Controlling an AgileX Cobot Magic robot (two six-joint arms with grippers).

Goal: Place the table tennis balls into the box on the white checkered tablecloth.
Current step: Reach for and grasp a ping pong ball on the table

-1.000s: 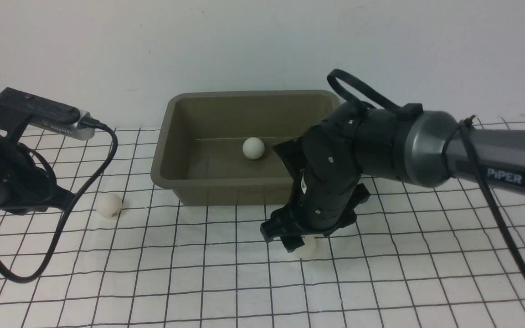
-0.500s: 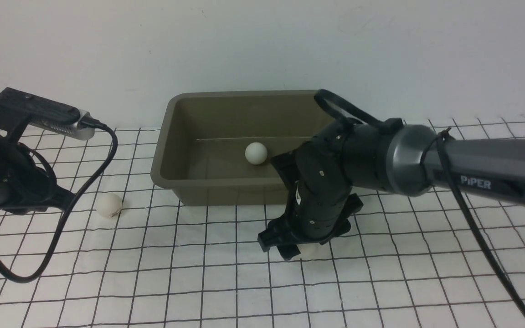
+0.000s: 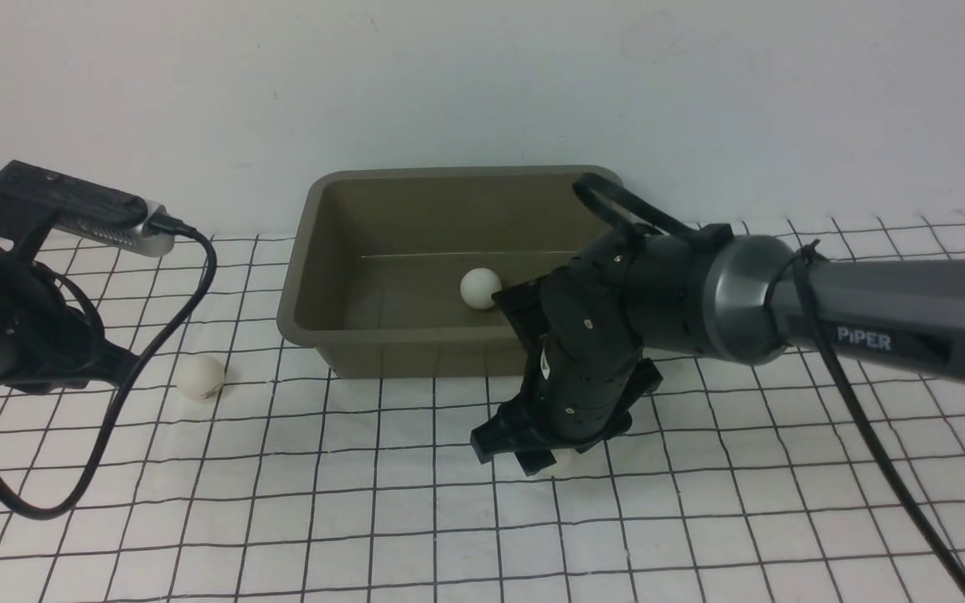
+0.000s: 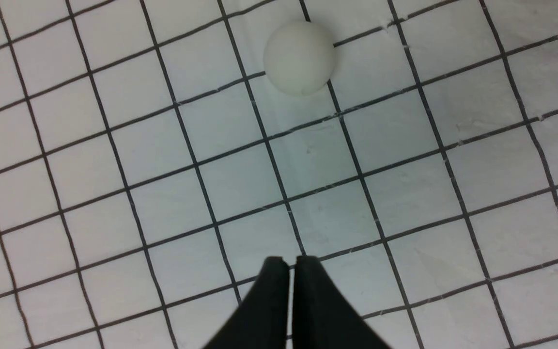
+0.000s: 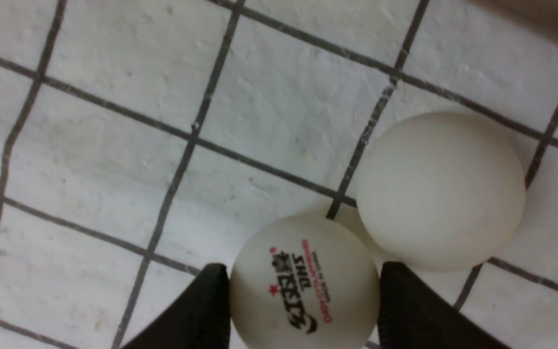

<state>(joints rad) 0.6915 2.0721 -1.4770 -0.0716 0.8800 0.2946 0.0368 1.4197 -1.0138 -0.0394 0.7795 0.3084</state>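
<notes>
The olive-grey box (image 3: 307, 251) stands at the back of the white checkered tablecloth (image 3: 365, 519). One table tennis ball (image 3: 480, 288) lies inside it. Another ball (image 3: 200, 377) lies on the cloth to the box's left; it also shows in the left wrist view (image 4: 299, 57), ahead of my left gripper (image 4: 292, 264), which is shut and empty. My right gripper (image 3: 537, 459) is down on the cloth in front of the box. In the right wrist view it (image 5: 303, 274) is shut on a ball with a printed logo (image 5: 303, 291). A plain ball (image 5: 441, 191) touches that one.
A black cable (image 3: 156, 335) loops from the left arm down over the cloth. The right arm's body (image 3: 700, 285) reaches across the box's right front corner. A white wall stands behind the box.
The right arm has moved lower, and its gripper now covers the ball in front of the box. The ball in the box has rolled slightly right. The left arm has not moved.
</notes>
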